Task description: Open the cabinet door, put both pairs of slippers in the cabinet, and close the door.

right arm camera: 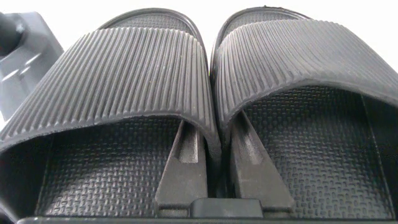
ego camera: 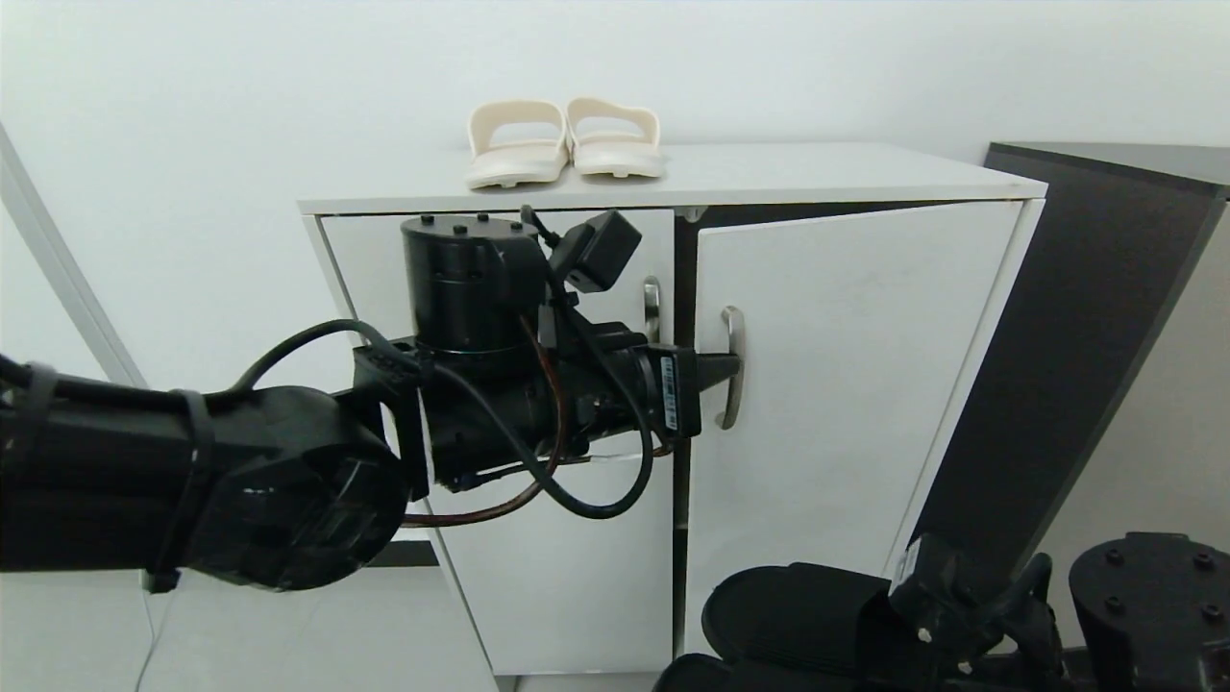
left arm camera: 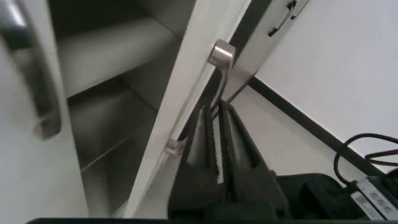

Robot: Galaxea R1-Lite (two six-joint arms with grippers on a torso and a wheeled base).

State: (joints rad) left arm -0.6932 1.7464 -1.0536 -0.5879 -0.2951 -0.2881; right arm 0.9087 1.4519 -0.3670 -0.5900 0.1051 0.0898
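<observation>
- So, left end effector (ego camera: 721, 369) clamps the handle (ego camera: 733, 327) of our ajar door (ego camera: 846, 384)
- we see the right end effector (right arm camera: 219, 171) pinching the black slippers (right arm camera: 124, 81)
- cream slippers (ego camera: 565, 142) atop the cabinet (ego camera: 817, 178)

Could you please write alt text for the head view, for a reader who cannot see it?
The left gripper is closed on the handle of the cabinet's right door, which stands ajar. A cream pair of slippers sits on the cabinet top, and the right gripper holds a black pair low in front.
</observation>
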